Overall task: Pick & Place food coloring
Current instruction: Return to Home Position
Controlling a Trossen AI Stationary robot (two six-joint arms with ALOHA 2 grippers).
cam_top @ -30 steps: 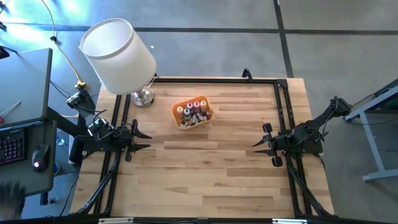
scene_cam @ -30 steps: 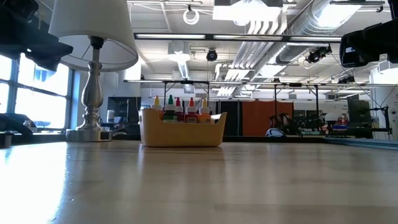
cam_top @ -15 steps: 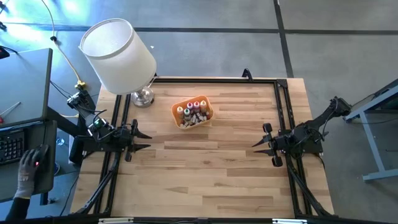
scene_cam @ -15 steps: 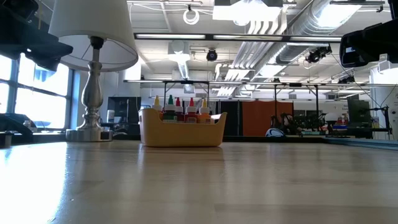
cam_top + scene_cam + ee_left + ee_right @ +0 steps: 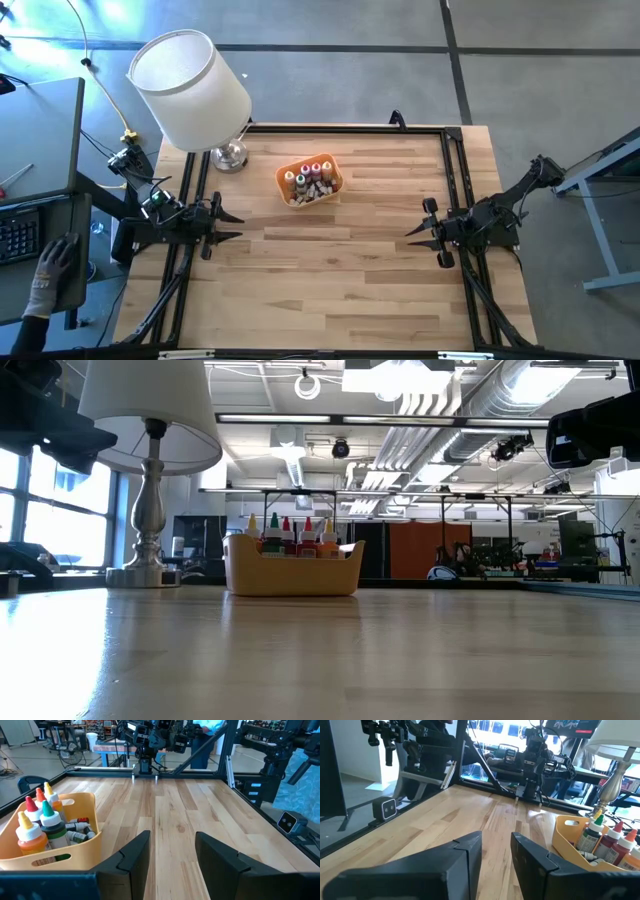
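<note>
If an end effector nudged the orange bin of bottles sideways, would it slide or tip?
Probably slide: the orange bin looks wide, low and flat-based on the smooth table. The upright bottles inside might topple, since they stand tall and loosely packed.

The table (image 5: 340, 270) was smooth, faintly glossy wood planks. The tray (image 5: 85, 846) looked matt orange plastic, the food coloring bottles (image 5: 50, 823) shiny plastic, and the lamp stem (image 5: 148, 510) polished metal.

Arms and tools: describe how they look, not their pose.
The left arm and right arm are black and jointed, with black cabling near their bases. The left tool and right tool each end in two broad, angular, matte black fingers; no markings show.
</note>
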